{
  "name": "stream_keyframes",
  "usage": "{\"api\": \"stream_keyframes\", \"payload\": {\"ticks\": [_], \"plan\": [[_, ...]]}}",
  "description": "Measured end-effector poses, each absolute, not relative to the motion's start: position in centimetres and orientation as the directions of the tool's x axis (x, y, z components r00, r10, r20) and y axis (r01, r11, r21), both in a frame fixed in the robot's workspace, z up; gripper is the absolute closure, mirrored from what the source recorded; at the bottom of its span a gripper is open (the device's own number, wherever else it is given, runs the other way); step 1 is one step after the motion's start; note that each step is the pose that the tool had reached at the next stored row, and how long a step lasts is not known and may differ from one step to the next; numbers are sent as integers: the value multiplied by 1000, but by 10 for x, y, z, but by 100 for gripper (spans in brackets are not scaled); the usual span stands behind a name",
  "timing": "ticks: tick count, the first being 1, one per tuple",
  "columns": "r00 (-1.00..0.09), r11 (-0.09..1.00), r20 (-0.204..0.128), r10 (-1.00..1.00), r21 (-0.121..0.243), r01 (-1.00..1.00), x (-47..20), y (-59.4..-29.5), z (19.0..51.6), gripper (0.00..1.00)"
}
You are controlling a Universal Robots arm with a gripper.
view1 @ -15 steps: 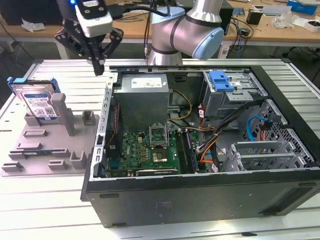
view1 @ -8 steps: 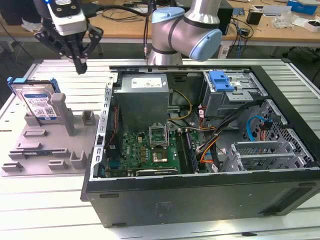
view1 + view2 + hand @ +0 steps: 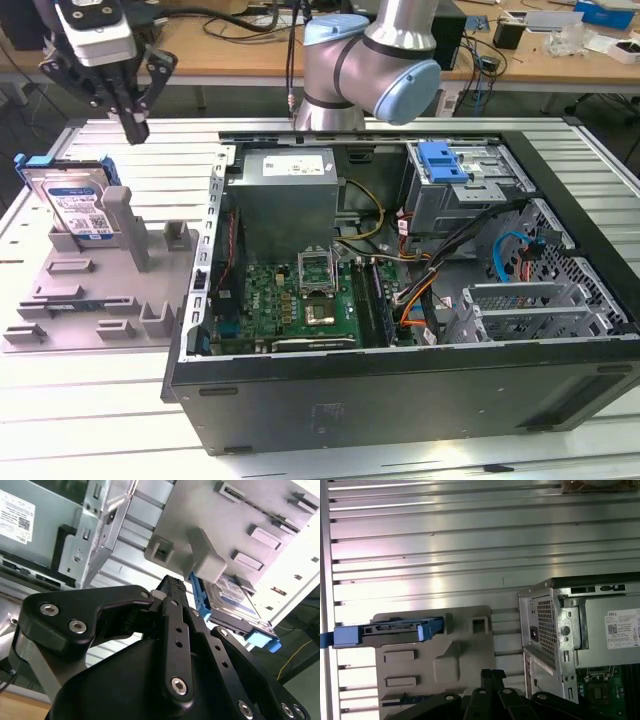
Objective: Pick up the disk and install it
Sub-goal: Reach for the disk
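Near the disk (image 3: 78,205) — closed gripper (image 3: 136,130)

— What holds everything up?
— A silver counter (image 3: 90,410) with long grooves.
— What sits on it?
— A flat grey holder (image 3: 90,310), on the exterior view's left. Just beside it, on the exterior view's right, lies a big black computer box (image 3: 400,405), open on top.

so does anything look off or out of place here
nothing stands out: the disk sits propped in its grey holder, the open computer case looks intact, and the gripper hangs shut above the holder
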State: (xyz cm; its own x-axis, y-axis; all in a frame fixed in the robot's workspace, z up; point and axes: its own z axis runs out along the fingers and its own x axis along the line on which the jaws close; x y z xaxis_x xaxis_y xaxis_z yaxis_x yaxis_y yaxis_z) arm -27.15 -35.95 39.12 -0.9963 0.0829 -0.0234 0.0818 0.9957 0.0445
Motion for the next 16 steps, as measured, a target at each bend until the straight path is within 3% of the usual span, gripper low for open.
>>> {"api": "stream_keyframes", "payload": {"ticks": [16], "plan": [[-996,995,-23,86,44,85,-335,-341,390,89]]}}
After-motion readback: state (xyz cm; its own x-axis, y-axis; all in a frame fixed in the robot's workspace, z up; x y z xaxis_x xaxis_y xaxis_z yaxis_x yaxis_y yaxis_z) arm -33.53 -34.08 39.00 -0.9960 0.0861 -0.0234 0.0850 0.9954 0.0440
